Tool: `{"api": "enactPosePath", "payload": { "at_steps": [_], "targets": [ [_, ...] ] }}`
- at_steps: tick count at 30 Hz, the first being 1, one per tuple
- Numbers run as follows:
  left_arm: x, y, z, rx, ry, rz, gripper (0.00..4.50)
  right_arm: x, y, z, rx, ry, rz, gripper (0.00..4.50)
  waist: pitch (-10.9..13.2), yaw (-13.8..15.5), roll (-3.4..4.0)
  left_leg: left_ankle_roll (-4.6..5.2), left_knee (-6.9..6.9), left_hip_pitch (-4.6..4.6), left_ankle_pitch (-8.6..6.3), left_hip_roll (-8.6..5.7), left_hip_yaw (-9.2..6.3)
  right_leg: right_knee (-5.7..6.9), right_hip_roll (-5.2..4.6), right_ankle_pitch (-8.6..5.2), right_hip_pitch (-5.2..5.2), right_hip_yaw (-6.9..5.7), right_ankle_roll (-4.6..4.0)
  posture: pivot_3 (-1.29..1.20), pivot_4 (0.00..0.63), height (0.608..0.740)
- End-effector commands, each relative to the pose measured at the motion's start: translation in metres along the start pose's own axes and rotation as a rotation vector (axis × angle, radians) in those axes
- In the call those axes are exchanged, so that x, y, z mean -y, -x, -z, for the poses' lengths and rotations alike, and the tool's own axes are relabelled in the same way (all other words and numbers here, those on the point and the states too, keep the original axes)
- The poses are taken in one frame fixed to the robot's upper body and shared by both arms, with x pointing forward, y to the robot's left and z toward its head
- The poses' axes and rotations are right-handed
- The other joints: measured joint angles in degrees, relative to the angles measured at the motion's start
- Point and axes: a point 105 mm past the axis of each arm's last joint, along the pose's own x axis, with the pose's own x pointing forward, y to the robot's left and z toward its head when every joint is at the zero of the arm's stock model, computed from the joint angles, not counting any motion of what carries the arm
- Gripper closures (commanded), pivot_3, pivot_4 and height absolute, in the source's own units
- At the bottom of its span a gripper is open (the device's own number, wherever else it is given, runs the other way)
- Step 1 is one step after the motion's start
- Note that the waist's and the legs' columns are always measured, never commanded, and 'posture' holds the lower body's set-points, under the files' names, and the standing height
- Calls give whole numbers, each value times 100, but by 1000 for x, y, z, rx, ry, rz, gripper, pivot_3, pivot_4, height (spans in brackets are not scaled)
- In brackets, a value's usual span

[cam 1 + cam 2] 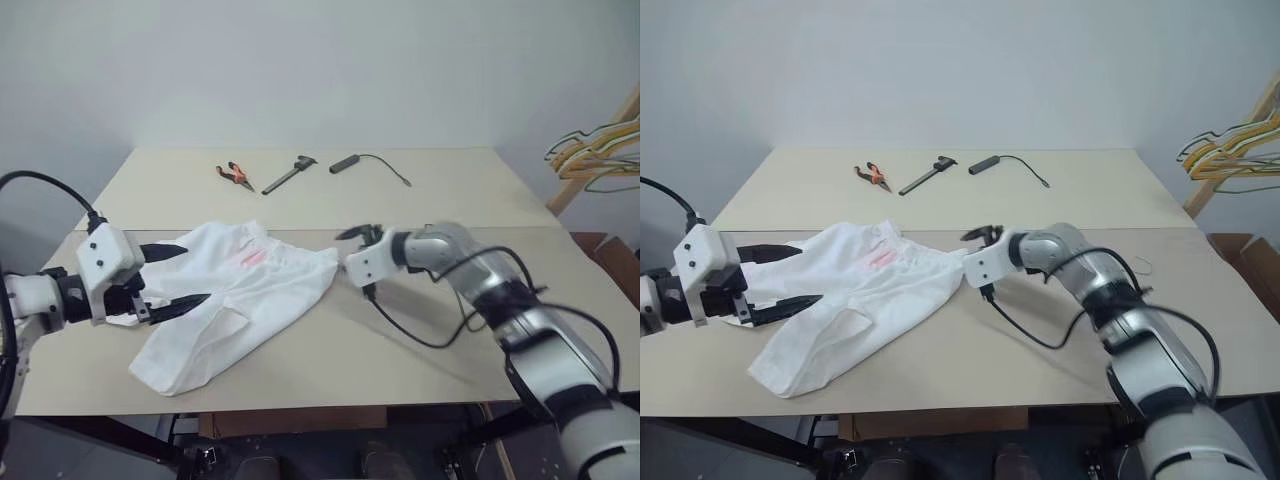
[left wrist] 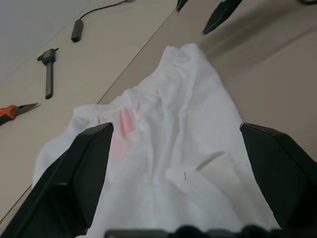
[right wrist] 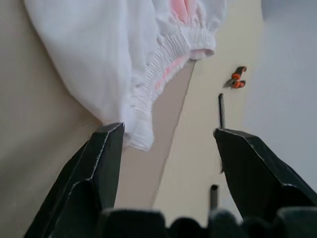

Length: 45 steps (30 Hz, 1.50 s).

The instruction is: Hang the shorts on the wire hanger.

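While the white thin-fabric shorts (image 1: 232,300) with their faint pink-red print near the waistband lie crumpled and flat on the pale beige table (image 1: 420,200), nothing of the hanging itself looks done. A thin wire hanger lies on the table, partly hidden behind the right arm; off to the right, beyond the table's edge, a bunch of yellow and greenish hangers (image 1: 598,152) hangs on a wooden stand. By my reading the task is at an early stage: the shorts must yet be gripped, lifted and brought onto a hanger.

At the left side of the shorts, the left hand (image 1: 172,275) hovers with its two black fingers spread wide, one above the cloth's edge and one lower beside it; it grasps nothing. Its arm comes in low from the left, the hand pointing toward the right and slightly down.

From the right, the right hand (image 1: 980,262) reaches across the table toward the elastic waistband corner of the shorts. In the right wrist view its fingers (image 3: 101,163) stand apart with the gathered waistband just ahead of them and partly between them, not yet pinched; it is empty too.

Far back on the table lie orange-handled pliers (image 1: 233,175), a dark grey clamp-like tool (image 1: 289,174) and a small black block with a cable (image 1: 345,163), well apart from the shorts.
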Motion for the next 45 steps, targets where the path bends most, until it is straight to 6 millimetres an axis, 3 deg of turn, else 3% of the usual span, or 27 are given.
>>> {"api": "enactPosePath", "payload": {
  "at_steps": [1,7,11,18,22,27,29,37,41,45],
  "targets": [
    [2,2,-10,17,-28,-22,36,2,-10,7,-16,174,44,1041,0,-10,0,-6,-2,0,1,0,-1,0,0,-1,-1,0,-2,101,0,740],
    [8,6,-9,11,-21,-38,36,-16,-21,15,-39,322,-20,1041,0,-46,1,-18,-12,-1,7,0,-5,9,0,-4,-6,0,-7,147,0,740],
    [11,10,-9,7,-16,-49,36,-14,-20,17,-40,342,5,1041,2,-44,3,-20,-13,-1,8,0,-10,10,1,-5,-7,0,-8,156,0,740],
    [12,11,-7,1,-8,-64,36,-26,-37,0,11,338,17,1041,2,-69,4,-26,-16,13,12,5,-16,16,12,-11,-7,2,-20,158,0,740],
    [11,11,-6,-1,-8,-66,0,-38,-42,-4,17,315,-27,1935,2,-33,5,-31,-15,12,15,6,-22,19,15,-12,-7,1,-21,152,0,740],
    [11,9,-6,1,-10,-60,0,-39,-42,0,-6,295,-36,3732,3,-30,5,-31,-16,12,15,7,-23,19,15,-13,-8,0,-22,143,0,740],
    [11,8,-6,2,-13,-53,0,-39,-38,4,-12,268,-33,4437,3,-34,6,-31,-16,12,15,8,-22,19,16,-13,-8,0,-22,138,0,740],
    [16,-8,-6,16,-27,11,0,-34,-9,47,-208,25,78,4477,3,-37,5,-31,-16,12,15,7,-23,12,15,-13,-1,-1,-22,71,0,740],
    [13,-20,-8,35,-40,48,0,-54,13,69,-314,-54,53,4477,2,-83,6,-30,-14,14,15,7,-24,9,15,-13,5,-2,-22,28,0,740],
    [10,-34,-8,42,-64,95,0,-89,40,59,-312,-142,-27,4477,-1,-92,8,-21,-12,12,9,7,-34,-7,15,-15,17,-10,-18,-25,0,740]
  ]
}}
